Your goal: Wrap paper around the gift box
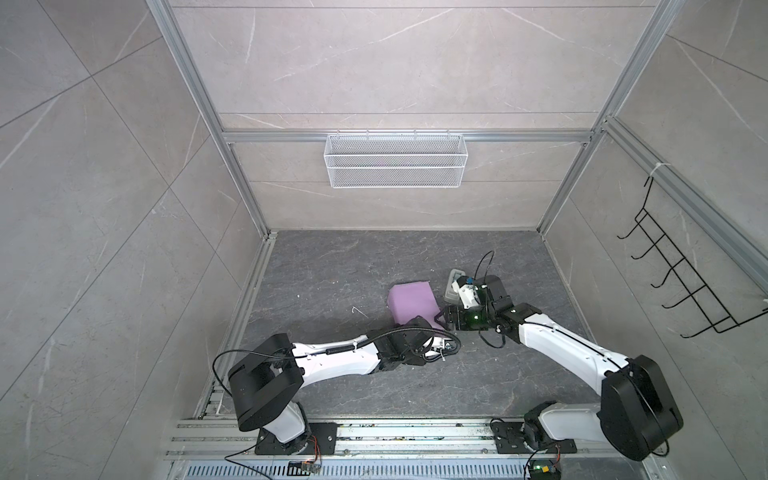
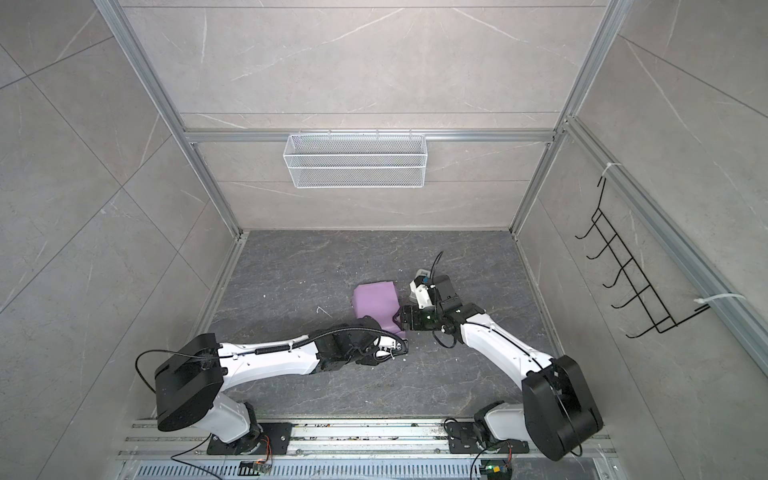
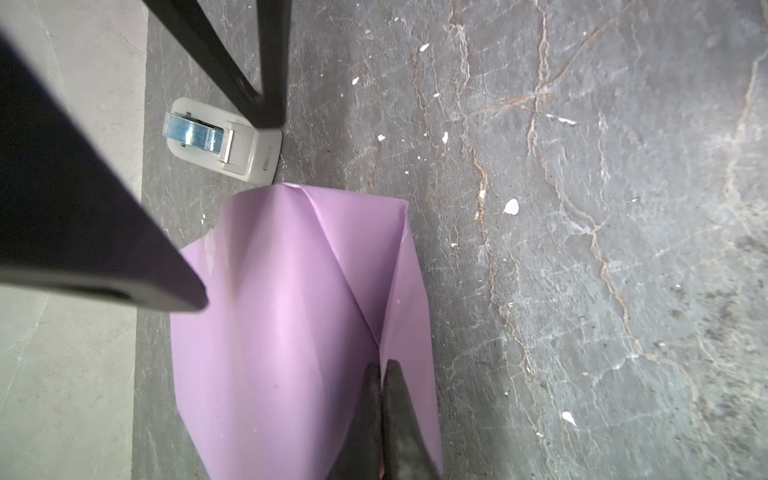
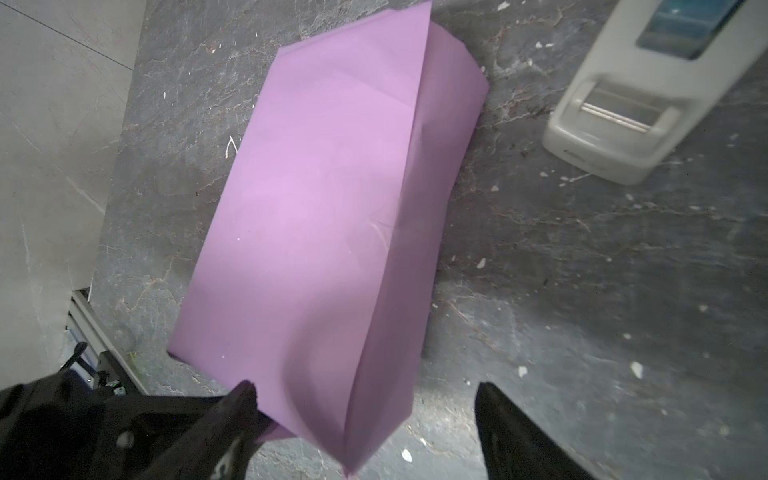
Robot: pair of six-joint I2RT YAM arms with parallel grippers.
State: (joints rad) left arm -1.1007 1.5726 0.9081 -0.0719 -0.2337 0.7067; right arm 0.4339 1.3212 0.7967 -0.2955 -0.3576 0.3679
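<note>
On tabletop (image 1: 332, 270), one paper (image 1: 411, 305), one tape dispenser (image 3: 224, 143), left pincer (image 3: 380, 365), right pincer (image 4: 365, 386)

The dark grey marbled desk (image 1: 332, 266) bears lilac-purple folded paper (image 1: 411, 301) near its middle. A grey-white plastic tape dispenser (image 3: 249, 153) sits just right of it. Small white scraps (image 3: 511, 205) lie scattered about.

The gift box shows nowhere: the paper (image 4: 316, 208) covers every side in view. The paper's near end runs off the picture's edge in the left wrist view. The left gripper (image 3: 381, 368) shows only its fingertips there; in both top views its own wrist hides them. The right arm (image 1: 561, 345) covers most of the tape dispenser (image 1: 453, 276) in both top views, and the right wrist view cuts it off. Its label is too blurred to read. The right gripper (image 4: 365, 388) is blurred and cut off in its wrist view. White specks (image 3: 511, 206) are too small to identify.
</note>
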